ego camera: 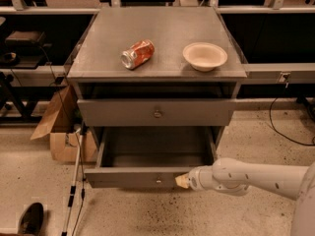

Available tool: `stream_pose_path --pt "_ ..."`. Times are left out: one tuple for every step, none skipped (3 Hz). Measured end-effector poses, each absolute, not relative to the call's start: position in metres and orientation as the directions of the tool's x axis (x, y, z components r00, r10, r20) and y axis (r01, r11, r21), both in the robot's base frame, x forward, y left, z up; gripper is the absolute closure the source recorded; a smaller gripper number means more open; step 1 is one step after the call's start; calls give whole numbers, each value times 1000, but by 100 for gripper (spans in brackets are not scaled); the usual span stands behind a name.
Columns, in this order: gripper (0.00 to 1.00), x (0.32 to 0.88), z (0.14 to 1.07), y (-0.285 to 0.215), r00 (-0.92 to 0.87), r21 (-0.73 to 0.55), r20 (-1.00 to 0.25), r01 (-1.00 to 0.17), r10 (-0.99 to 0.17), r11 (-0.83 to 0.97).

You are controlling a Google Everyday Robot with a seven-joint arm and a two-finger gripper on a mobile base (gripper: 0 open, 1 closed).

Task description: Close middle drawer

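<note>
The middle drawer (129, 177) stands pulled well out from the grey cabinet (98, 72), low near the floor, its deep tray open and bare inside and its small round knob (158, 180) at the centre of the flat front. The gripper (181, 181), at the end of a white arm reaching in from the right, touches that front just right of the knob; whether it is open or closed cannot be told. Above, the upper drawer (113, 113) sits flush in the cabinet. On the cabinet top a crushed red can (137, 54) lies on its side near the middle, and a pale bowl (205, 56) rests upright toward the right edge, well apart from the can. A cardboard box (60, 128) stands on the floor by the cabinet's left side.
</note>
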State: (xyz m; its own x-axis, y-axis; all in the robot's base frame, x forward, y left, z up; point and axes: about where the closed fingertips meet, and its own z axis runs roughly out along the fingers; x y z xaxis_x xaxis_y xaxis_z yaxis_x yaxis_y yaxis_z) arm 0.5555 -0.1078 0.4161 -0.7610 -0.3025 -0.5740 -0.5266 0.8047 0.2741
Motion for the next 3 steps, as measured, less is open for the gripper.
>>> stream_pose_path --pt "100 556 413 -111 -765 272 -576 -512 -289 814" --pt "100 560 406 -116 -780 278 -571 -477 -256 834" --pt "100 560 404 -118 -785 279 -569 -465 -245 841"
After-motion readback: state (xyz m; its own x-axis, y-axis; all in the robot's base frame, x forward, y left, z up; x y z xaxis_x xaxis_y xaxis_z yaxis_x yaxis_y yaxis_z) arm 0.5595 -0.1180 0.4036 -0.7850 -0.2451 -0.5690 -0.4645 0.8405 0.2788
